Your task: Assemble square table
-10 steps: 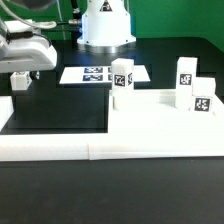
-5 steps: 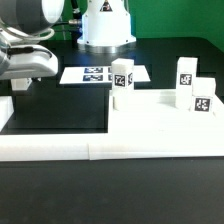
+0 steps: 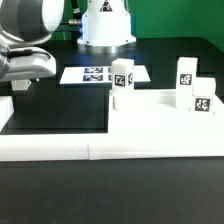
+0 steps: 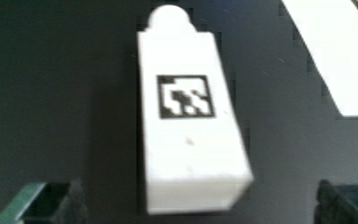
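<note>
Arm pos. update: over the last second the arm moves only slightly at the exterior view's left and now fills the upper-left corner; nothing else on the table shifts. The gripper (image 3: 22,83) hangs over the black surface at far left. Fingers are spread wide, nothing pinched.

Wrist view: one leg (image 4: 186,110) lies flat on the black surface directly under the camera, tag face up, tapered end pointing away from the fingers. Both fingertips (image 4: 46,202) show dark, one either side of the leg's blunt end, apart from it, no contact. In the exterior view this leg is partly hidden behind the arm.

Other parts, exterior view:
- Tabletop slab (image 3: 160,125): lies flat at right, next to the low white border wall (image 3: 50,148).
- Leg, upright (image 3: 121,79): at the slab's far-left corner.
- Two more legs, upright (image 3: 187,73) and (image 3: 201,98): at the slab's far-right side.
- Marker board (image 3: 92,74): flat on the table, far side, near the arm's base.

Meaning for task (judgement): the approach lines the open fingers up astride the lying leg, so the step in hand is probably leg pickup. Three legs already stand in the slab; assy. is at a late stage. Next move calls for descent, then closing across the leg's narrow sides.
</note>
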Robot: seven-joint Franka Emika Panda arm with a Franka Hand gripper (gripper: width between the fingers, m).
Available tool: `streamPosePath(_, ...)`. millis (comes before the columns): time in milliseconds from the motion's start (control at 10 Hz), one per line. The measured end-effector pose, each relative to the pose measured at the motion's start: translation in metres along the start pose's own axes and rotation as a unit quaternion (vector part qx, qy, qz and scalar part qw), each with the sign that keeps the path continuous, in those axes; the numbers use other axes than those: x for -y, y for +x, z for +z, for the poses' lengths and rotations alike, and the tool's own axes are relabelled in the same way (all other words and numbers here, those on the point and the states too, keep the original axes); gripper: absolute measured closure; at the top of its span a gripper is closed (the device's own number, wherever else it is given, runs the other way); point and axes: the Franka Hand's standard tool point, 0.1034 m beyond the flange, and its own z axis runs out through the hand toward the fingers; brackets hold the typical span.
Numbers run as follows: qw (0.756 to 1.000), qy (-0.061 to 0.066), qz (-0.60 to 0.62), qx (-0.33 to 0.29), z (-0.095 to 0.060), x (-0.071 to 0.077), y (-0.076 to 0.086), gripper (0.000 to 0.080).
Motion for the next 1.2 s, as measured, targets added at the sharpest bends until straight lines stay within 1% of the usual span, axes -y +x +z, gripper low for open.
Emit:
streamPosePath(100,1.000,-0.003,-0.015,0.003,0.0081,-0.0063,-0.0033,0.0151)
streamPosePath(200,1.000,0.000,-0.013,0.005,0.0108,-0.0109,-0.0065,0.0151)
streamPosePath(300,1.000,0.002,0.000,0.007,0.0146,-0.0100,-0.0073,0.0151)
streamPosePath(400,1.000,0.000,0.014,0.009,0.0154,-0.0064,-0.0057,0.0151)
streamPosePath(600,1.000,0.001,0.011,0.008,0.0155,-0.0078,-0.0060,0.0151)
streamPosePath(800,1.000,0.001,0.011,0.008,0.0155,-0.0078,-0.0060,0.0422)
streamPosePath(900,1.000,0.001,0.011,0.008,0.0155,-0.0079,-0.0062,0.0510)
streamPosePath(1200,1.000,0.001,0.011,0.008,0.0156,-0.0079,-0.0062,0.0509)
